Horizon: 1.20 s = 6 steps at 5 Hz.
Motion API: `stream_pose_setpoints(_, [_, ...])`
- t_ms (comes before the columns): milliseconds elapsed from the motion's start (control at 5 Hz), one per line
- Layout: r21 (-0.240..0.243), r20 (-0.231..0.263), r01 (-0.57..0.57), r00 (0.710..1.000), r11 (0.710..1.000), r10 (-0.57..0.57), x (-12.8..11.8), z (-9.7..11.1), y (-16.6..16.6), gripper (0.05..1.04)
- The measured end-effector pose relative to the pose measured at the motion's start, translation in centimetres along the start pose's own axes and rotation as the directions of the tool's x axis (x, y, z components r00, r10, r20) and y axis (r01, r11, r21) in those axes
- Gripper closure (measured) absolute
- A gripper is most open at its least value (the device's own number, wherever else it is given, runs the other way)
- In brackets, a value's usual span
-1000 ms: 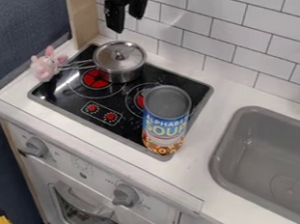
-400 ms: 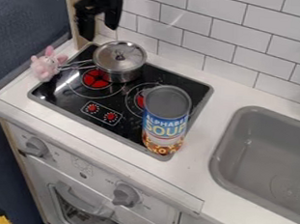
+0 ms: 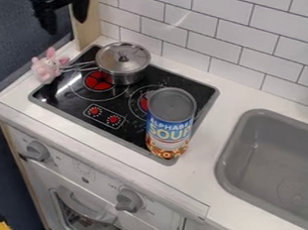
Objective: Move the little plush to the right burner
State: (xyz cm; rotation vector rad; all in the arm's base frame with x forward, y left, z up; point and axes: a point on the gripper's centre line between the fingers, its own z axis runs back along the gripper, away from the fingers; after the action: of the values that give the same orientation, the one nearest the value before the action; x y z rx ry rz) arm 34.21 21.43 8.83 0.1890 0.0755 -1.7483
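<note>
Black fingers spread well apart, that was my claw (image 3: 65, 25), hanging up in the top left of the view with nothing between the tips. It was over to the side of the stove's back corner, in front of the dark blue wall (image 3: 16, 38) and near the wooden post (image 3: 89, 23).

So the little plush (image 3: 46, 69), a pink bunny with its ears up, sat at the left edge of the cooktop (image 3: 58, 99), well apart from my tips. It wasn't on the right burner (image 3: 144, 104), just out to the left of the red left burner (image 3: 98, 82). The wire handle (image 3: 78, 68) of the silver pot (image 3: 122, 67) pointed right at it, though I couldn't tell if they actually touched. The pot had its lid on and stood at the back of the black glass.

Oh, and a big soup can (image 3: 171, 123) stood upright on the right side, blocking part of my view of that right burner, lol. Beyond the cooktop, the white worktop (image 3: 230, 100) ran on to a grey sink (image 3: 240, 158), with white tiles (image 3: 235, 38) up behind and two grey knobs (image 3: 129, 201) on the oven front below.
</note>
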Motion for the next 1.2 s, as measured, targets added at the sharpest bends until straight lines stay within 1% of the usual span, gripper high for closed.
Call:
stream_pose_setpoints(200, [-0.01, 0.002, -0.033, 0.999, 0.999, 0.033, -2.2, -0.7, -1.3, 0.083])
stream_pose_setpoints(400, [-0.073, 0.063, -0.022, 0.998, 0.997, 0.026, -2.9, -3.5, -2.5, 0.083])
stream_pose_setpoints(600, [-0.115, 0.117, 0.016, 0.993, 0.993, -0.002, -2.6, -5.3, -3.1, 0.083])
stream_pose_setpoints(800, [-0.121, 0.164, 0.066, 0.985, 0.99, -0.045, -1.9, -6.6, -3.2, 0.083])
stream_pose_setpoints(1000, [-0.142, 0.205, 0.096, 0.976, 0.985, -0.066, -1.6, -8.6, -3.3, 0.083])
stream_pose_setpoints(1200, [-0.175, 0.212, 0.091, 0.976, 0.98, -0.053, -1.9, -9.9, -3.5, 0.083])
